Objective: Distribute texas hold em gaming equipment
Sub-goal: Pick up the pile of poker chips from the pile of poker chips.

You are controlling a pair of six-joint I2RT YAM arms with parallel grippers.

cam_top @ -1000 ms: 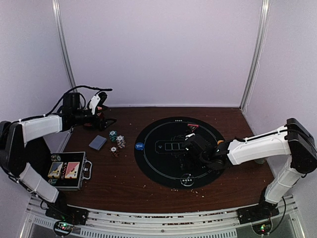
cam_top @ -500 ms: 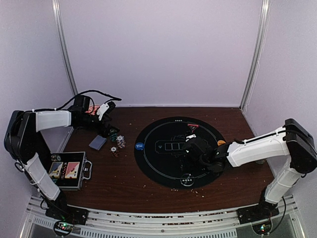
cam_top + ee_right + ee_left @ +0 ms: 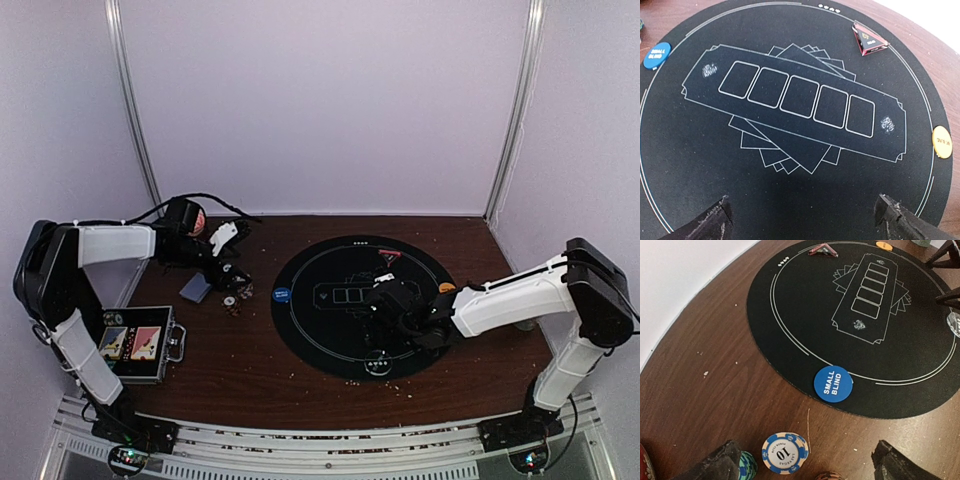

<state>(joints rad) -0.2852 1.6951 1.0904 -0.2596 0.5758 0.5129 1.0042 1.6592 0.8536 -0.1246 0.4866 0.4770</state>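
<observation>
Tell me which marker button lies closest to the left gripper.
The round blue button marked SMALL BLIND, overlapping the edge of the black mat, just ahead of the left gripper. The red triangle and orange button lie on the mat's far side.

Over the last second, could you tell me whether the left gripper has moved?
Yes. The left gripper moved right, toward the black mat, and now hangs open over the poker chips.

Left claw (image 3: 809, 460) swung forward and down, now low over the poker chips (image 3: 785, 453)
</observation>
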